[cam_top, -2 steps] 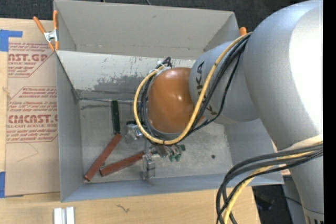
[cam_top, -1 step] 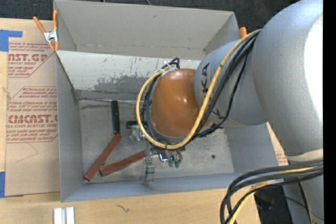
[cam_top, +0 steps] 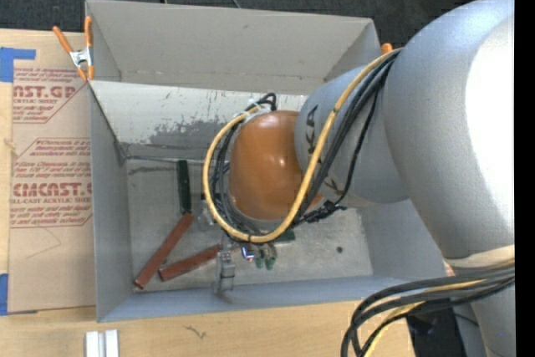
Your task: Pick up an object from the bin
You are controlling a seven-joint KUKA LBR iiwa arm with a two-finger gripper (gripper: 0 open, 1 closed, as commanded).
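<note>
Starting at the left, the grey bin (cam_top: 109, 205) shows a sloping side wall and a scuffed floor. Three loose things lie on the left half of that floor. The long reddish-brown stick (cam_top: 165, 251) lies on a slant, with its lower end near the front left corner and its upper end pointing toward the middle. Just beside it to the right is the short reddish-brown stick (cam_top: 188, 263), lying nearly flat along the front wall with its left end close to the longer one. Above both, the dark green stick (cam_top: 182, 186) lies almost straight up and down in the view, and its lower end is near the top of the long stick.

Further right, the hand (cam_top: 224, 270) is low in the bin at the front wall, right at the short stick's right end. Whether the two touch is unclear, and I cannot tell whether the hand is wide or narrow. Above it sits the orange cover (cam_top: 263, 167), ringed by yellow and black cables (cam_top: 213, 180). The thick grey arm (cam_top: 435, 138) fills the right side.
</note>
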